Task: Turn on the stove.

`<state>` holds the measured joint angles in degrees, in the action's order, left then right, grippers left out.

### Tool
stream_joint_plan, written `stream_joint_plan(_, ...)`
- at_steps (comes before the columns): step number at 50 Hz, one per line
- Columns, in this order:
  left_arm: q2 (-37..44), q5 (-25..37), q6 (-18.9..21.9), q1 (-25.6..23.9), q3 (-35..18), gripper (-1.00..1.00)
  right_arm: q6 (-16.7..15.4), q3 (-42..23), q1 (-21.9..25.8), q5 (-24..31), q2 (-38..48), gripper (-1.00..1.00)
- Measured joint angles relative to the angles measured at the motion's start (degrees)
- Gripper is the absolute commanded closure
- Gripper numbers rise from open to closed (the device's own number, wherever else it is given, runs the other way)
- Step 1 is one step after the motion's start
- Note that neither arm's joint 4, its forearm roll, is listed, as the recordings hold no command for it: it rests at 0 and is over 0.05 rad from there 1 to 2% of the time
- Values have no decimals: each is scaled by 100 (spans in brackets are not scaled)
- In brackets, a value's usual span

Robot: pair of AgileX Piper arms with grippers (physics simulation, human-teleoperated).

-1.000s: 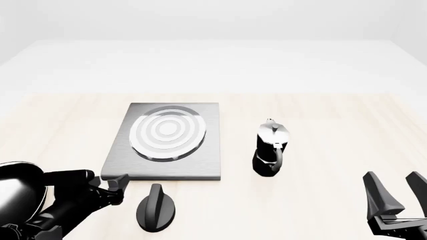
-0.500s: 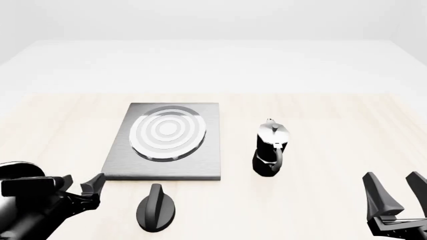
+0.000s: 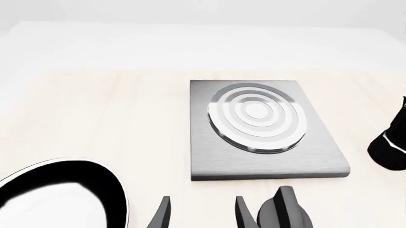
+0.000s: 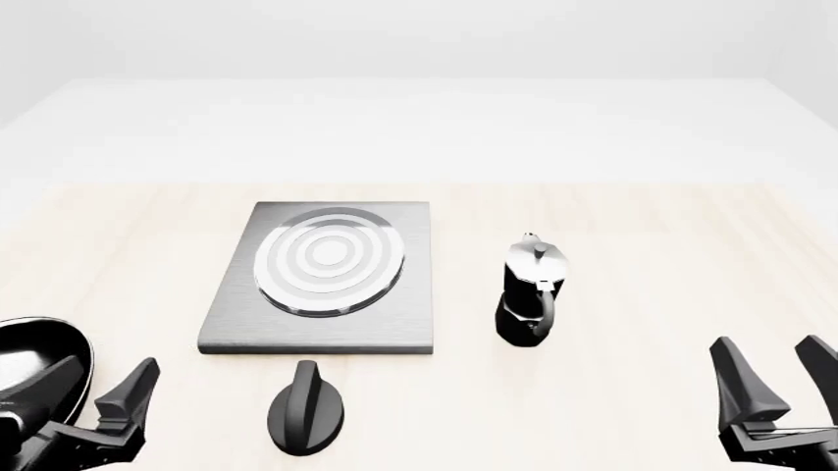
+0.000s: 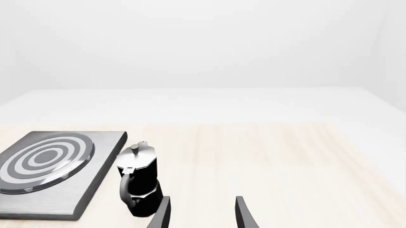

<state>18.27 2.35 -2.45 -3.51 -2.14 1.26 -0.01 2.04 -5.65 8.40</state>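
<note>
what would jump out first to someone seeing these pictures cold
The stove, a grey metal slab with a ringed silver burner, lies mid-table and dominates the front view. To its right stands a black-and-silver coffee pot, and a black ridged dial sits on the table just in front of the stove's near edge. The left gripper and right gripper flank the near corners, both open and empty.

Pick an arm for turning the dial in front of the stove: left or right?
Left, probably. The left gripper sits open just left of the dial, nothing between them. The right gripper, also open, is far across the table, to the right of the coffee pot. The dial lies nearer than the stove.
</note>
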Motion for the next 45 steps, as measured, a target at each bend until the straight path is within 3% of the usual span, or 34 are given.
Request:
stream_joint_plan(17, -1424, 1318, 171, 130, 38, -100, -26, -2, 19, -129, 177, -100)
stream_joint_plan(45, -1802, 2042, 180, 406, -103, -100, -60, -3, 24, -131, 184, -100)
